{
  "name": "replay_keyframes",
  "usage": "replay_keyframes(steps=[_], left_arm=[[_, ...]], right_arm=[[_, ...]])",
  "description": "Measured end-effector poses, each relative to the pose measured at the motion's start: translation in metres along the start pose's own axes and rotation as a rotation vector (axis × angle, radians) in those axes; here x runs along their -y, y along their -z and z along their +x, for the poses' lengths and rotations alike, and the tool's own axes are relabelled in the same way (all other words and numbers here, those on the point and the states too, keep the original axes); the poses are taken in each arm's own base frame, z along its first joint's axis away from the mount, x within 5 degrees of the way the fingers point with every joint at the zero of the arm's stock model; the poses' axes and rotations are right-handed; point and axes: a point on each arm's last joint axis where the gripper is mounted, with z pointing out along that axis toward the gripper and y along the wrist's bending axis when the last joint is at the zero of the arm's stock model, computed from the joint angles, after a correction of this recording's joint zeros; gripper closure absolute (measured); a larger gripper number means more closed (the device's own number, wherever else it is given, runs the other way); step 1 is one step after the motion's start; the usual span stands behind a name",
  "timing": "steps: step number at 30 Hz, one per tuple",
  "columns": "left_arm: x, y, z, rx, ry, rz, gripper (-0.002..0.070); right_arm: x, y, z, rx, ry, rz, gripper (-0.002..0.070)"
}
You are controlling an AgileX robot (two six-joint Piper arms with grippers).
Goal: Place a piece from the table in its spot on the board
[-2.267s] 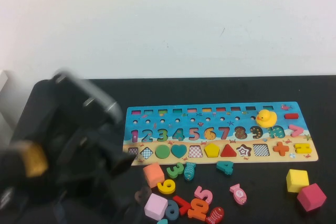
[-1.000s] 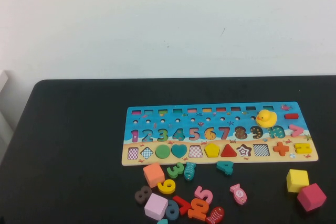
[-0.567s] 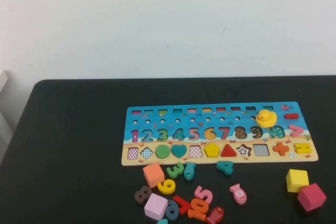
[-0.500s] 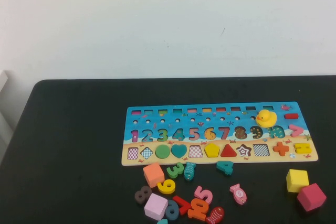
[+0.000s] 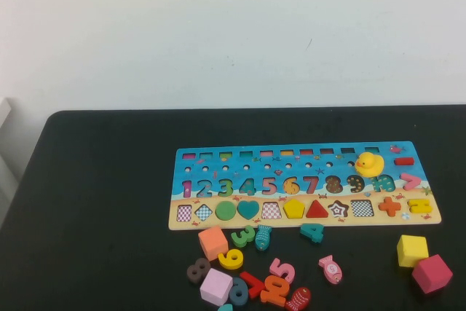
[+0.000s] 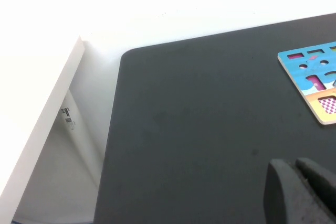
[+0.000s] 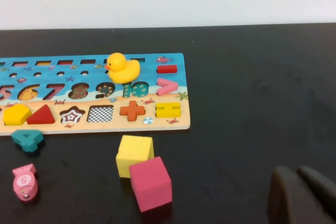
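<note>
The piece [image 5: 294, 208] sat in its slot on the board [image 5: 218, 154], far from both pincers: left pincer [image 6: 302, 192] and right pincer [image 7: 300, 196] hovered over bare bench [image 5: 102, 202], seemingly narrow.

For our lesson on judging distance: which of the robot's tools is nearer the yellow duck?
Right. The right tool hangs off the board's right end, where the duck sits; the left tool is beyond the board's left end.
</note>
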Motion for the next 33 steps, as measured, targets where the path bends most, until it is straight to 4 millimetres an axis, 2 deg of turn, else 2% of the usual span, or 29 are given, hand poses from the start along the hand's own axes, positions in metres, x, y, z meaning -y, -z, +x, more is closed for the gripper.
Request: replay_keyframes(steps=[33], left_arm=[[0.0002, 0.0000, 0.0019, -0.021, -0.007, 0.002, 0.0676]], right_arm=[[0.0000, 0.0000, 0.0000, 0.000, 0.030, 0.000, 0.0657]])
